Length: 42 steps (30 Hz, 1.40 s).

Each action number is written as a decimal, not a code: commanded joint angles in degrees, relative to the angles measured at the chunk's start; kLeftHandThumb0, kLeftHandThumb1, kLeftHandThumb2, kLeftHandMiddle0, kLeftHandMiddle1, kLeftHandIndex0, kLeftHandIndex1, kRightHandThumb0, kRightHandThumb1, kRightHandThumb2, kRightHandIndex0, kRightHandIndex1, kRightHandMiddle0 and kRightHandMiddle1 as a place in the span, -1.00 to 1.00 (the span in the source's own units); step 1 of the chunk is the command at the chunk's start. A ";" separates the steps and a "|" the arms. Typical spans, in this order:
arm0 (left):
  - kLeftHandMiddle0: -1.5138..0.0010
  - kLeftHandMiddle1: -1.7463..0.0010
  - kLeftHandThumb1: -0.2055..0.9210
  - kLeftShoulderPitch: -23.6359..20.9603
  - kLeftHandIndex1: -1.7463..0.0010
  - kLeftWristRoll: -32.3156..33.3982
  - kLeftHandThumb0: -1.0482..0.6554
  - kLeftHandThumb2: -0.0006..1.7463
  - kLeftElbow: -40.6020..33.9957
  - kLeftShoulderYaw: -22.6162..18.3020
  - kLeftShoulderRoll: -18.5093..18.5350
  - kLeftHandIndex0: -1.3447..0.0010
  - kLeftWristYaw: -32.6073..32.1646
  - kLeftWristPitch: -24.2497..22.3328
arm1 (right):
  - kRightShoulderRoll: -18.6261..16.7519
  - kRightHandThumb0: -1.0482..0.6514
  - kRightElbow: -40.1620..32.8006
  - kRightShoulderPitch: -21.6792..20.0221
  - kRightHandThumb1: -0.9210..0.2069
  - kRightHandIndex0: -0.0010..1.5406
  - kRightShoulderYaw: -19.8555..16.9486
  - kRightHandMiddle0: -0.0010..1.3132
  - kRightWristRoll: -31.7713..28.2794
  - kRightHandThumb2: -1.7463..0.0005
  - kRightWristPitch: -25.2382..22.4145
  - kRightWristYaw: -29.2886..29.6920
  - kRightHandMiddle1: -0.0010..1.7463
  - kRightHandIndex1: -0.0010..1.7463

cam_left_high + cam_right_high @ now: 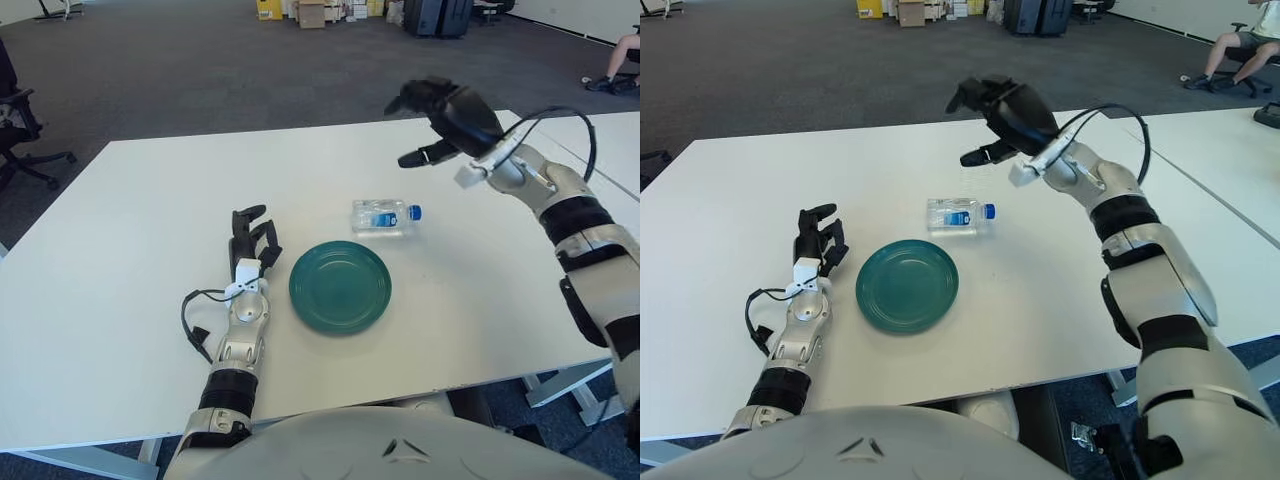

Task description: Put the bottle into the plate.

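A small clear bottle (pixel 385 216) with a blue label and blue cap lies on its side on the white table (pixel 120 220), just beyond the green plate (pixel 340 286). The plate holds nothing. My right hand (pixel 432 118) hangs in the air above and behind the bottle, well apart from it, fingers spread and holding nothing. My left hand (pixel 250 240) shows on the tabletop to the left of the plate, fingers loosely extended, nothing in it.
A second white table (pixel 600 140) adjoins on the right. Office chairs (pixel 20 130) and boxes (pixel 310 12) stand on the dark carpet far behind. A black cable (pixel 192 325) loops beside my left forearm.
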State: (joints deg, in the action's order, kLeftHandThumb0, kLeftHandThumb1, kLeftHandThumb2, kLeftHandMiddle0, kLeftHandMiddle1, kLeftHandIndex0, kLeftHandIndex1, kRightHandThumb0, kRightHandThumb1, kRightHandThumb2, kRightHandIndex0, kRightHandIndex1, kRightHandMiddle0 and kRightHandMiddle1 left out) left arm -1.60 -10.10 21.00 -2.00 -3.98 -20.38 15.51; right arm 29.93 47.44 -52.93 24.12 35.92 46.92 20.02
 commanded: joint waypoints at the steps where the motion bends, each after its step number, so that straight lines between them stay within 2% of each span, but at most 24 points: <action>1: 0.37 0.32 1.00 -1.44 -0.26 0.39 -0.47 -0.18 0.85 -0.34 0.72 0.65 0.41 0.89 | -3.94 -0.47 -0.73 -2.51 -0.65 -0.49 -1.90 -0.78 -3.19 0.38 -3.75 -4.38 0.23 -0.29; 7: 0.37 0.32 1.00 -1.50 -0.26 0.49 -0.49 -0.18 1.39 -0.28 0.83 0.65 0.32 1.64 | -10.14 -0.60 3.05 -5.06 -0.92 -0.57 -0.93 -0.97 -2.71 0.62 -10.53 -9.33 0.07 -0.76; 10: 0.37 0.32 1.00 -1.59 -0.26 0.58 -0.48 -0.18 1.58 -0.23 0.73 0.64 0.30 1.94 | -13.69 -0.65 12.91 -7.13 -0.97 -0.62 1.48 -0.99 0.21 0.65 -12.62 -7.27 -0.03 -0.85; 12: 0.37 0.32 1.00 -1.51 -0.26 0.57 -0.48 -0.18 1.44 -0.14 0.58 0.65 0.29 2.06 | -15.53 -0.68 16.89 -7.99 -0.99 -0.65 3.43 -0.99 2.46 0.65 -13.92 -5.46 -0.07 -0.88; 17: 0.38 0.32 1.00 -1.22 -0.26 0.66 -0.47 -0.18 0.99 -0.01 0.23 0.65 0.28 2.20 | -18.99 -0.81 23.07 -9.04 -1.00 -0.72 7.69 -1.00 6.72 0.56 -16.39 -2.35 -0.24 -0.95; 20: 0.38 0.32 1.00 -1.07 -0.26 0.65 -0.47 -0.18 0.78 0.00 0.11 0.66 0.20 2.20 | -20.69 -0.86 25.33 -8.88 -1.00 -0.74 9.20 -1.00 7.88 0.52 -18.16 -2.62 -0.31 -0.97; 27: 0.38 0.32 1.00 -0.60 -0.25 -0.23 -0.48 -0.17 0.54 0.21 0.34 0.66 -0.36 2.45 | -22.81 -0.97 28.08 -7.55 -1.00 -0.82 11.32 -1.00 8.88 0.49 -22.06 -5.90 -0.59 -0.99; 36: 0.39 0.33 1.00 0.17 -0.26 -0.54 -0.47 -0.16 -0.29 0.25 0.15 0.66 -0.74 2.45 | -22.12 -1.00 28.89 -6.91 -1.00 -0.92 12.65 -1.00 9.03 0.51 -24.31 -12.14 -0.88 -1.00; 42: 0.41 0.34 1.00 0.36 -0.26 -0.73 -0.46 -0.15 -0.62 0.26 0.03 0.65 -0.96 2.20 | -21.47 -1.00 28.92 -6.79 -1.00 -0.94 13.37 -1.00 9.17 0.53 -25.23 -14.12 -0.95 -1.00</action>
State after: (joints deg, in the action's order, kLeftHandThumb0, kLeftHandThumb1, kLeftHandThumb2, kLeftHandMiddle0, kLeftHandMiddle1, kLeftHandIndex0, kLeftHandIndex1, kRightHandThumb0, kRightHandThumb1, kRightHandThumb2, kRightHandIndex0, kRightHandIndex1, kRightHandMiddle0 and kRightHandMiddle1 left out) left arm -1.47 -10.33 20.83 -1.68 -4.16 -20.75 17.33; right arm 7.68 76.29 -59.78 37.12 44.50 22.26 6.87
